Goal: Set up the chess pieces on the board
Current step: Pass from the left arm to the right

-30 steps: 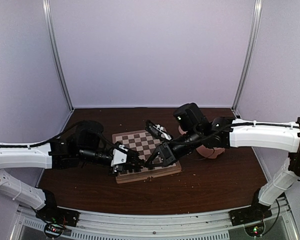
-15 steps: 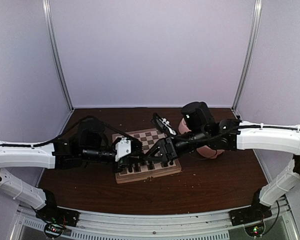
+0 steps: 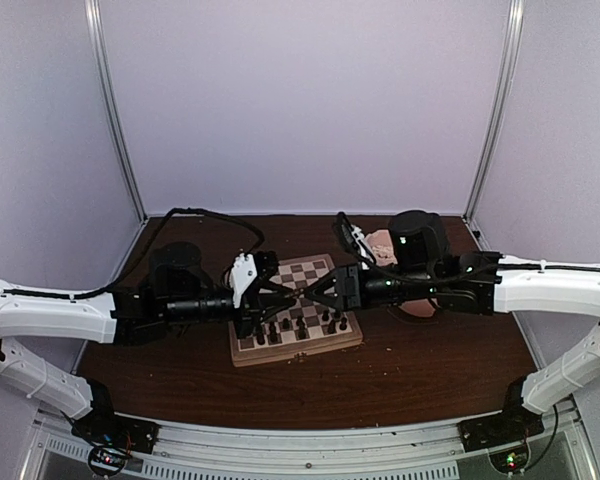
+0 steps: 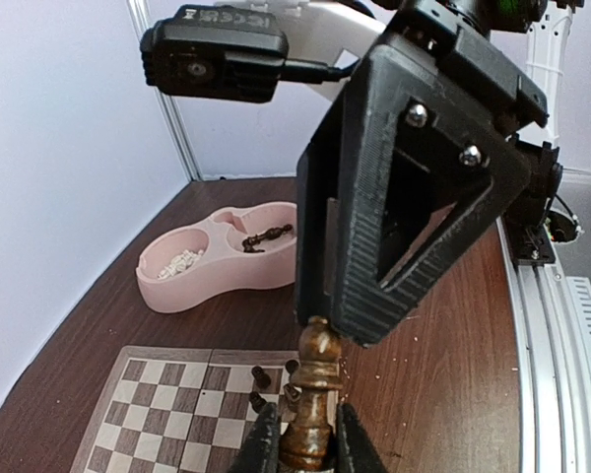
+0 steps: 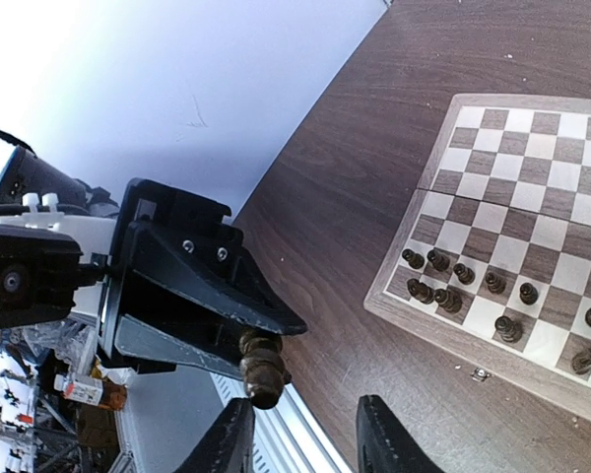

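Note:
The board point(image 3: 290, 352) lies at the table's middle, with several dark chess pieces point(image 3: 300, 325) in two rows along its near side. They also show in the right wrist view point(image 5: 453, 281) and in the left wrist view point(image 4: 261, 379). My left gripper point(image 3: 288, 293) is held above the board and is shut on a dark brown chess piece point(image 4: 315, 394), base between its fingers. My right gripper point(image 3: 315, 293) faces it tip to tip and is open. That piece point(image 5: 261, 365) hangs just off the right gripper's left finger point(image 5: 227, 439), not between the fingers.
A pink double bowl point(image 4: 217, 261) stands right of the board, cream-white pieces point(image 4: 182, 261) in one well and a dark piece point(image 4: 266, 236) in the other. In the top view its pink rim point(image 3: 380, 243) shows behind the right arm. Walls close the back and sides.
Both grippers have risen from the board's near rows and swung level, so their tips now face each other above the board. The left still holds its piece.

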Controlling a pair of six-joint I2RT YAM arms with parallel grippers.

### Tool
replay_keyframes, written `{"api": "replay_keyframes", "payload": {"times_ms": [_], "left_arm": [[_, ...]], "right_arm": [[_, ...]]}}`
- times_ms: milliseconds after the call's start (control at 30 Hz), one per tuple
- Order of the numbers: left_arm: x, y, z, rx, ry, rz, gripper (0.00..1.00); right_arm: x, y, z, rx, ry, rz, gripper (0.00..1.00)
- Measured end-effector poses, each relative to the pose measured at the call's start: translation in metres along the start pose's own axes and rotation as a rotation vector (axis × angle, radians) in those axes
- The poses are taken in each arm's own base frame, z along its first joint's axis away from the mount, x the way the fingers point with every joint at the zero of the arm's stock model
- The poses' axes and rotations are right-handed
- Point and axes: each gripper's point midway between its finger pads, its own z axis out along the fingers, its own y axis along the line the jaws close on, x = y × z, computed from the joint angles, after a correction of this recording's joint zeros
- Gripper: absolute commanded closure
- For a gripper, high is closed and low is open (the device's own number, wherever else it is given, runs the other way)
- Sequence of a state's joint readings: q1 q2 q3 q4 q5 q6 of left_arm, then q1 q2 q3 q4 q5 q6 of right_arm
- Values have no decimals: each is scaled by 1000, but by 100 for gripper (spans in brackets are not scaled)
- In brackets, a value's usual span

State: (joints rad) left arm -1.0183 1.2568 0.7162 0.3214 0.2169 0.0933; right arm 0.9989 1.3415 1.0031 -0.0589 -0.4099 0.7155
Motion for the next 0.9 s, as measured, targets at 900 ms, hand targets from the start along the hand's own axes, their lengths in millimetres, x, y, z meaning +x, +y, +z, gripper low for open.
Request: {"api": "replay_keyframes", "payload": {"times_ms": [900], "left_arm": [[-3,-1,0,5,-13,-22,73]], "right_arm": [[-8,11,9,-59,-27,-4,95]]}}
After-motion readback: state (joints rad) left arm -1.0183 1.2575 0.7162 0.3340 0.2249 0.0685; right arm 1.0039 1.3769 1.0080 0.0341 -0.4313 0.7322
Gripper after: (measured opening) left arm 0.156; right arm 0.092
